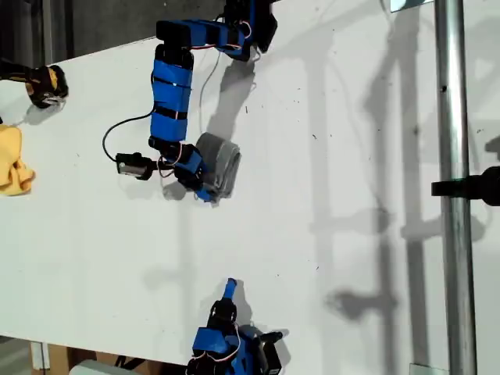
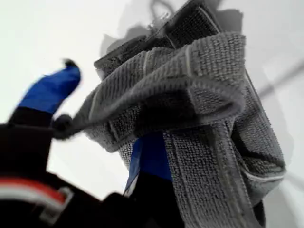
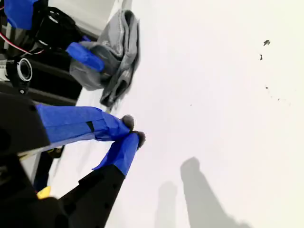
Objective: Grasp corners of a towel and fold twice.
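Observation:
The grey white-striped towel (image 1: 220, 162) lies bunched in a small folded bundle on the white table, near the middle of the exterior view. Its corners are buried in the folds and I cannot pick them out. My first gripper (image 1: 205, 190) reaches down from the far arm and stands open against the bundle. In the first wrist view the towel (image 2: 199, 104) drapes over one blue finger (image 2: 151, 156), while the other finger (image 2: 50, 90) stands apart from it. My second gripper (image 3: 133, 132) is shut on nothing and hovers near the exterior view's bottom edge (image 1: 230, 289), well short of the towel (image 3: 116, 45).
A yellow cloth (image 1: 14, 160) lies at the exterior view's left edge, with a black and yellow object (image 1: 47, 84) above it. A metal pole (image 1: 453, 187) runs down the exterior view's right side. A black cable (image 1: 117, 129) loops beside the first arm.

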Available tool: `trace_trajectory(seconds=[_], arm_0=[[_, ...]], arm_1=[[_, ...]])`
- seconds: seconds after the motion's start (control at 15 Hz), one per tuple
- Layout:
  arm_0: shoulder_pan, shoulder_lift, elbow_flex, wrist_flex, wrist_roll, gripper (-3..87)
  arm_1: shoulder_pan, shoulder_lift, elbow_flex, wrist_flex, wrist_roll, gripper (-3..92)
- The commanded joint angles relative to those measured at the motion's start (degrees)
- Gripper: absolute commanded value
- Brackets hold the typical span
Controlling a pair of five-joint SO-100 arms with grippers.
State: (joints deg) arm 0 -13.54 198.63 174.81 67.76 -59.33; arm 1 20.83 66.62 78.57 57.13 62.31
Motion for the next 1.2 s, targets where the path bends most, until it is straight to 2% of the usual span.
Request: trace_trajectory(seconds=[0.0, 0.07, 0.2, 0.33, 0.47, 0.53, 0.6, 0.73, 0.8, 0.87, 0.93, 1.0, 1.13], arm_0=[[0.2, 0.4, -2.9, -0.9, -0.4, 0.4], [0.4, 0.4, -3.1, -0.9, -0.6, 0.3], [0.7, 0.4, -3.0, -1.0, -0.9, 0.1], [0.7, 0.4, -3.0, -1.1, -1.0, 0.0], [0.7, 0.4, -3.3, -1.1, -0.6, 1.8], [0.7, 0.4, -3.3, -1.2, -0.5, 1.6], [1.1, 0.4, -3.3, -1.5, -0.4, 1.6], [1.0, 0.4, -1.8, -2.2, -2.0, -1.3], [1.4, 0.4, -0.8, -3.3, -1.1, -1.3], [2.5, 0.4, 0.0, -5.4, 3.8, -1.3], [3.4, 0.4, 1.1, -6.4, 3.8, -1.3], [3.4, 0.4, 2.3, -6.4, 2.2, -1.3], [4.5, 0.4, 3.6, -6.4, 2.3, 1.7]], arm_1=[[2.7, 11.1, -3.6, 0.0, -0.8, 41.9], [3.7, 15.8, -3.2, 0.0, -1.3, 37.4], [6.2, 27.0, 2.3, -2.9, -1.4, 20.8], [8.3, 38.6, 10.1, -3.3, -1.9, 14.0], [6.4, 46.8, 11.6, 9.7, -6.7, 2.9], [4.7, 51.7, 12.8, 18.7, -5.5, 1.5], [2.3, 57.6, 16.0, 26.9, -1.8, 1.2], [-5.7, 71.3, 29.8, 33.0, 7.4, 2.7], [-9.7, 78.0, 40.3, 33.7, 13.9, 1.2], [-14.2, 85.6, 51.6, 32.5, 20.2, 1.2], [-18.9, 95.7, 63.0, 29.3, 26.1, 0.9], [-23.2, 103.8, 68.9, 25.8, 29.4, 0.0], [-23.6, 103.8, 67.8, 27.9, 32.1, 1.9]])
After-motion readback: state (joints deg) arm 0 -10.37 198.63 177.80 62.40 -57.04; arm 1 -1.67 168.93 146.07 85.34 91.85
